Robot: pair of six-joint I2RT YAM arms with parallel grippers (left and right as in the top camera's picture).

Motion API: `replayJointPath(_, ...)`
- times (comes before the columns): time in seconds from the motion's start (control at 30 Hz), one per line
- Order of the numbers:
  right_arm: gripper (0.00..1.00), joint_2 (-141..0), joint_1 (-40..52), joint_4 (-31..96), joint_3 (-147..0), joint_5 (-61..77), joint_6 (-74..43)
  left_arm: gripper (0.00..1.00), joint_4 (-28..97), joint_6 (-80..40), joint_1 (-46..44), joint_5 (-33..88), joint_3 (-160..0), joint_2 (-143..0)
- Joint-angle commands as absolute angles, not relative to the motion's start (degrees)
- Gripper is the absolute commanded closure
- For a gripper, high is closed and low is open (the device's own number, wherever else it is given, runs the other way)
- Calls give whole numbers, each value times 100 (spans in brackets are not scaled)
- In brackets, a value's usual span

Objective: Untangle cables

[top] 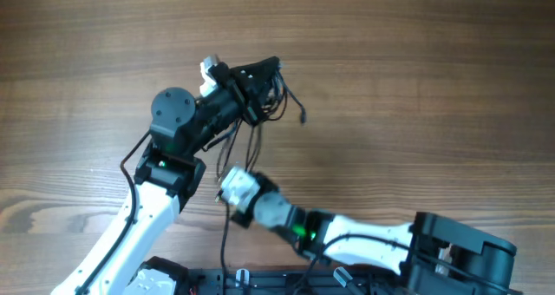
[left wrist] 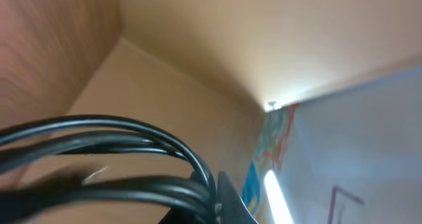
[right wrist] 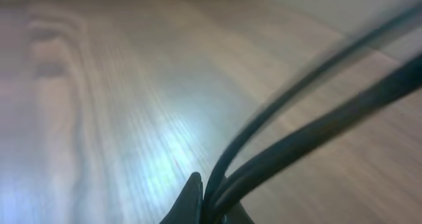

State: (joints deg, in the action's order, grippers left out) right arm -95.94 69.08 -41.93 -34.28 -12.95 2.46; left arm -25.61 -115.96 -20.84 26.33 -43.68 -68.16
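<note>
The cables (top: 253, 126) are thin black strands bunched at my left gripper (top: 258, 76), which is raised over the table's middle and shut on the bundle. Loose loops stick out to the right, ending in a small plug (top: 303, 118). Several strands run down from there to my right gripper (top: 224, 177), which is shut on them lower down. In the left wrist view the cables (left wrist: 132, 184) curve into the left gripper (left wrist: 214, 199) beside one dark finger (left wrist: 231, 204). In the right wrist view the cables (right wrist: 297, 135) leave the right gripper (right wrist: 212, 201) slantwise, beside a finger (right wrist: 191, 201).
The wooden table (top: 434, 87) fills the overhead view. The two arms meet near the middle; the left arm (top: 156, 199) comes from the bottom left and the right arm (top: 373, 239) from the bottom right. A dark rail (top: 260, 282) runs along the near edge.
</note>
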Motion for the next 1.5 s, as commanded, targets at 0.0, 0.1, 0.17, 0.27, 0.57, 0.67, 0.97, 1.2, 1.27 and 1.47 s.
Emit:
replayJointPath(0.0, 96, -9686, 7607, -3651, -3343, -1938, 480, 96, -2801, -12495, -1730, 2285, -4501, -7013)
replayJointPath(0.1, 96, -9666, 7854, -3632, -3343, -2886, 469, 96, -2799, -12495, -1494, 2285, -4501, -7210)
replayJointPath(0.17, 96, -9609, 7940, -3632, -3343, -3177, 427, 96, -2799, -12492, -1295, 2292, -4501, -7341)
replayJointPath(0.27, 96, -9485, 7977, -3627, -3343, -3330, 202, 96, -2777, -12475, -961, 2418, -4501, -7516)
replayJointPath(0.57, 96, -8917, 7944, -2867, -3343, -4001, -2329, 96, -1772, -12475, -19, 3087, -4499, -7625)
replayJointPath(0.67, 96, -8803, 7944, -2502, -3343, -3983, -3063, 96, -1741, -12477, 27, 3109, -4499, -7625)
replayJointPath(0.97, 22, -8755, 7944, -2314, -3343, -4010, -4539, 96, -1247, -12477, 23, 3151, -4499, -7625)
replayJointPath(1.2, 0, -8409, 7933, -2327, -3343, -4058, -4495, 96, -1146, -12475, 10, 3426, -4499, -7625)
replayJointPath(1.27, 0, -8291, 7876, -2329, -3343, -4066, -4493, 96, -1146, -12477, -23, 3557, -4499, -7625)
replayJointPath(1.47, 2, -8195, 7505, -2742, -3343, -3218, -3557, 96, -1153, -12499, -351, 3686, -4501, -7623)
